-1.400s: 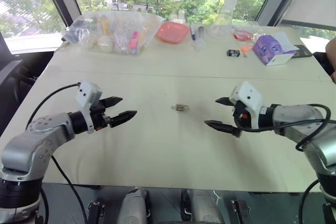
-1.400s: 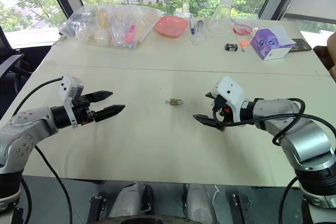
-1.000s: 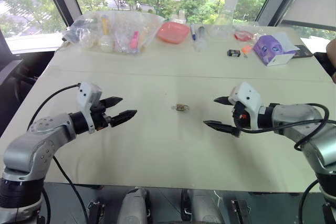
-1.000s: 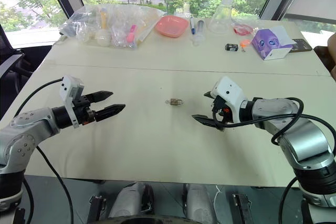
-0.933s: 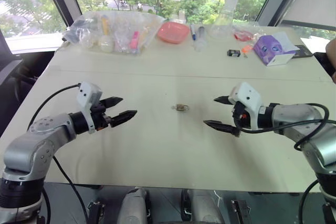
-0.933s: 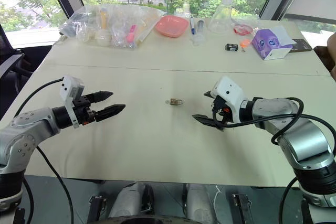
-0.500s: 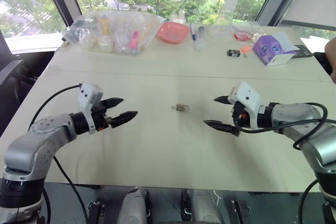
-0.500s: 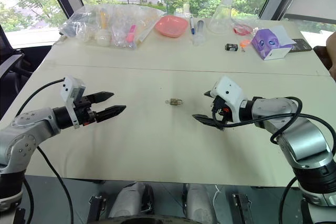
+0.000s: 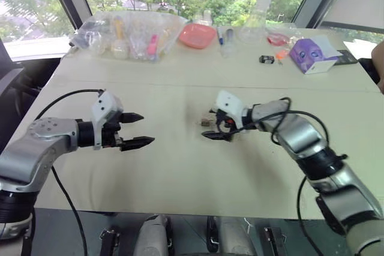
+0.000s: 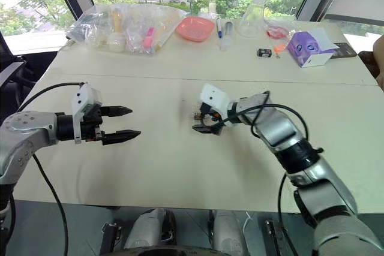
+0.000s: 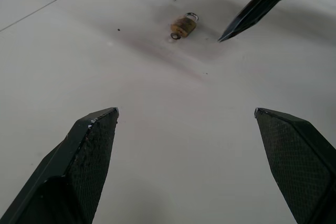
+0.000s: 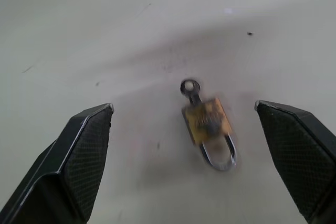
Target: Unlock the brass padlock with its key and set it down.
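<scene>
padlock flat on table, key in it | right gripper straddles padlock, jaws wide, not gripping | left gripper well left of padlock, jaws wide, empty

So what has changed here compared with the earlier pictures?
The right gripper has swung in from the right side of the table to the small brass padlock, its open fingers now either side of it, not gripping. The left gripper has turned in place, open. The padlock, thin silvery key in it, lies unmoved.
</scene>
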Controlling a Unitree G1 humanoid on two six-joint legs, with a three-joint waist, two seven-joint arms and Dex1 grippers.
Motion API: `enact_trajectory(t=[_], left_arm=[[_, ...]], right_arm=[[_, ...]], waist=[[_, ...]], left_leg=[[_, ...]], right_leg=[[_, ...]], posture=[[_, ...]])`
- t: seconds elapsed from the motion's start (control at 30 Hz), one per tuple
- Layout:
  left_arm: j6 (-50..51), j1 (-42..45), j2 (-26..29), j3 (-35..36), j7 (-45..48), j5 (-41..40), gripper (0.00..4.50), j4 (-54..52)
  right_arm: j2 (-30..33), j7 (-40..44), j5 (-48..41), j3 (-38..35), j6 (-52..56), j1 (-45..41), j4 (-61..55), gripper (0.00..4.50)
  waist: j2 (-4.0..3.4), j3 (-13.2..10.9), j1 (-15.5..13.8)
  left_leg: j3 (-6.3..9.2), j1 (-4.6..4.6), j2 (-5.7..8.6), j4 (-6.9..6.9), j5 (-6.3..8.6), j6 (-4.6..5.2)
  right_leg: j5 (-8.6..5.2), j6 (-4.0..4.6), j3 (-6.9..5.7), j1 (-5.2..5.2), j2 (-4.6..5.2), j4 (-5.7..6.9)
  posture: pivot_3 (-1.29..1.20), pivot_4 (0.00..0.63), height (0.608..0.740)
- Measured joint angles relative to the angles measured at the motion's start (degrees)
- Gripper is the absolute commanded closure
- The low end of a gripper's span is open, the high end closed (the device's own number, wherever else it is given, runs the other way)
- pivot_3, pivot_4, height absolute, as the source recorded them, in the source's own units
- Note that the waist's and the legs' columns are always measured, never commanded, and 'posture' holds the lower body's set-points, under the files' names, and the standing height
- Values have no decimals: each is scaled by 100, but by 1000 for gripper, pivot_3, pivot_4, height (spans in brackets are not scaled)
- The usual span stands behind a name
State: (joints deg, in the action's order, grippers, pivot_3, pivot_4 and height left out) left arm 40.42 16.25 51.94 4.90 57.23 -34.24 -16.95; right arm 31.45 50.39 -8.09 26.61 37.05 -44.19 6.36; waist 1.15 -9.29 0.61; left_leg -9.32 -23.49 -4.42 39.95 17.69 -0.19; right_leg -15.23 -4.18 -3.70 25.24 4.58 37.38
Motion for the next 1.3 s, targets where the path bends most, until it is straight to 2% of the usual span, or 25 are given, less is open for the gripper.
enact_trajectory(t=[0.2, 0.3, 0.43, 0.47, 0.5, 0.53, 0.67, 0.77, 0.87, 0.97, 1.1, 1.3], left_arm=[[60, -309, -90, 85, -240, -14, 177, -313], [74, -333, -97, 106, -305, -26, 86, -385], [82, -333, -155, 130, -396, -105, 86, -417], [82, -331, -165, 131, -412, -125, 86, -417], [82, -321, -195, 130, -434, -131, 86, -417], [82, -297, -233, 128, -450, -137, 86, -417], [97, -114, -351, 121, -485, -161, 86, -371], [260, 274, -843, 185, -570, -508, 86, -25], [524, 841, -1360, 413, -670, -948, 86, 798], [569, 1329, -1642, 521, -638, -1093, 86, 1561], [535, 1761, -1921, 469, -439, -1055, 86, 2376], [410, 2281, -2171, 229, -70, -922, 86, 2761]], right_arm=[[-185, 328, 383, 123, -480, -348, 903, 0], [-205, 430, 473, 123, -595, -363, 995, 705], [-208, 606, 578, 126, -643, -346, 991, 2556], [-204, 626, 606, 126, -637, -334, 968, 3229], [-198, 641, 628, 124, -636, -315, 935, 3672], [-195, 642, 682, 124, -630, -308, 892, 3821], [-180, 603, 848, 121, -810, -255, 815, 3817], [-148, 361, 1019, 5, -1564, -31, 674, 3817], [-222, 209, 902, -380, -2161, 125, 16, 3817], [-281, -14, 911, -684, -2487, 85, -625, 3817], [-327, -178, 1057, -723, -2636, 109, -1029, 3817], [-434, -289, 1188, -716, -2525, 119, -1305, 3817]], waist=[[0, 0, 23], [-1, 1, 14], [-1, 1, 16], [-2, 1, 16], [-1, 2, 15], [-1, 2, 14], [-1, 2, 8], [-1, 1, 1], [0, 0, 28], [0, 0, 50], [0, 0, 31], [1, 0, 19]], left_leg=[[2, 3, -2, 4, -1, -2], [2, 8, -3, 6, -4, -7], [4, 10, -3, 7, -4, -7], [4, 10, -4, 7, -4, -7], [4, 11, -4, 8, -4, -7], [4, 11, -3, 8, -4, -7], [3, 11, -2, 10, -4, -7], [3, 9, 0, 13, -5, -8], [5, 8, -1, 12, -8, -13], [2, 11, -2, 11, -12, -21], [-7, 9, 0, 13, -13, -22], [-6, 9, 2, 13, -13, -23]], right_leg=[[1, -1, 0, -1, -1, 10], [1, -1, -1, -4, -1, 16], [1, -1, -1, -6, 0, 18], [1, -1, -1, -6, 0, 18], [1, -1, -1, -7, 0, 19], [1, -1, -1, -7, 0, 19], [1, -1, -1, -9, 0, 19], [1, -2, -1, -8, 1, 22], [2, -4, 0, -1, -3, 29], [1, -5, -1, 0, -6, 35], [1, -5, -1, -1, -6, 35], [1, -5, -1, -2, -6, 36]], posture=[[0, 150, 740], [0, 150, 740], [0, 150, 740], [0, 150, 740], [0, 150, 740], [0, 150, 740], [0, 150, 740], [0, 150, 740], [0, 150, 740], [0, 150, 740], [0, 150, 740], [0, 150, 740]])
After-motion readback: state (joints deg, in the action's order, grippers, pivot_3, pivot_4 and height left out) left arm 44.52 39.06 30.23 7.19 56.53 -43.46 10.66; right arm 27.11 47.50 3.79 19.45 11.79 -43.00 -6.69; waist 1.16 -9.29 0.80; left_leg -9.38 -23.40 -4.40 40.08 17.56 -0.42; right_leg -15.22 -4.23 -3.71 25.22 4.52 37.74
